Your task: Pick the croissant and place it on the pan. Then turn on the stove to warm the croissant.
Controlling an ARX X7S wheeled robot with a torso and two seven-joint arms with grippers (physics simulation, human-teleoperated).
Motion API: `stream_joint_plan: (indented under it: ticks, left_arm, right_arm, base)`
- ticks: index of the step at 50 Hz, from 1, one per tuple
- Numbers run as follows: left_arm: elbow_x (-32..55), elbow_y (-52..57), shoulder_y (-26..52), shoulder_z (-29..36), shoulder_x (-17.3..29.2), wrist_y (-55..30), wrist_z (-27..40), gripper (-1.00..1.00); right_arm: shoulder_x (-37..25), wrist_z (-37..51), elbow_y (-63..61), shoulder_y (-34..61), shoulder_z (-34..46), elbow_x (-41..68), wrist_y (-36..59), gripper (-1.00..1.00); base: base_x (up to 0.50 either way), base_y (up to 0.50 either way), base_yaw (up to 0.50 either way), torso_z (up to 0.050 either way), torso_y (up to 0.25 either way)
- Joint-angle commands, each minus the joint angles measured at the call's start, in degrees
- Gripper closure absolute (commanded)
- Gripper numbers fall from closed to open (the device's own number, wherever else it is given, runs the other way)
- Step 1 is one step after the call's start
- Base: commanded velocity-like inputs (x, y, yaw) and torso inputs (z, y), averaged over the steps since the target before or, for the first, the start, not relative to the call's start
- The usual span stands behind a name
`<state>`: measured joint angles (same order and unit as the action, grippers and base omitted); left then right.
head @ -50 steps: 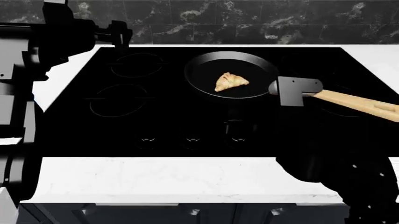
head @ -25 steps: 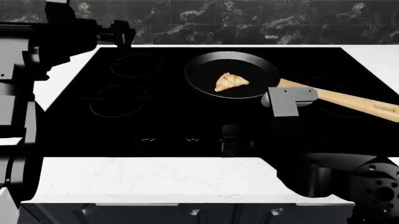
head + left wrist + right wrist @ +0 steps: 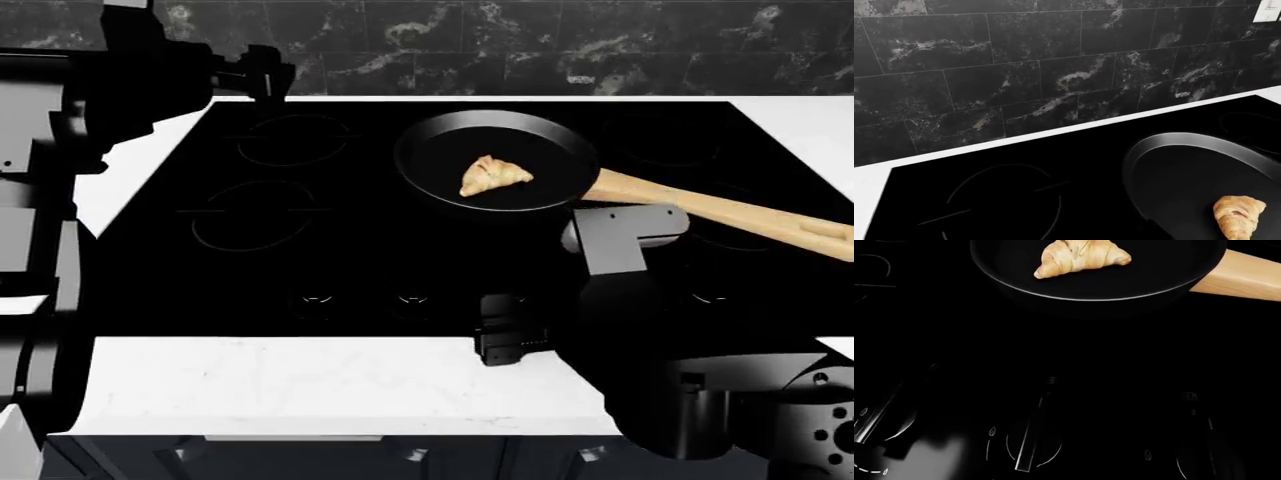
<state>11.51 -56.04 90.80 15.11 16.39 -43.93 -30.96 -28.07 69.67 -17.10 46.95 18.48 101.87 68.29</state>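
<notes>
My right gripper now sits lower in the head view than a second ago, at the stove's front edge by the control marks. The grey bracket on my right arm is lower too, uncovering more of the pan's wooden handle.

the stove is glossy black glass, smooth, catching faint reflections. the pan looks like matt black metal with a thin shiny rim, and its handle is pale, smooth wood. the croissant has a ridged golden crust. the countertop is smooth white stone, the wall tiles polished dark marble.
</notes>
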Motion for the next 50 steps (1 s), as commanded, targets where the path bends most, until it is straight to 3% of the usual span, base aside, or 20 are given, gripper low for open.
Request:
stream_joint_plan:
  ticks: [1,12,29,50]
  left_arm:
    - [0.2,-0.3,0.0,0.2,-0.3,0.1,-0.4,-1.00]
    - [-0.4,-4.1,0.8,1.0,-1.0,2.3,-0.8,-1.00]
    - [-0.4,-4.2,0.7,1.3,-1.1,2.3,-1.0,-1.00]
    - [-0.4,-5.1,0.8,1.5,-1.2,2.8,-0.9,-1.00]
  right_arm:
    - [-1.4,3.3,-4.5,-0.2,-1.1,3.4,-1.0,-1.00]
    - [0.9,-8.4,4.4,1.7,1.5,-7.3,-0.5,-1.00]
    - [3.2,-16.0,9.3,7.3,5.1,-13.3,-0.2,-1.00]
    - [3.9,-22.9,16.3,6.9,7.7,-18.4,-2.6,-1.00]
  base:
    - [0.00,0.00,0.00,0.000,0.000]
    - [0.00,0.00,0.00,0.000,0.000]
    - [0.00,0.00,0.00,0.000,0.000]
    - [0.00,0.00,0.00,0.000,0.000]
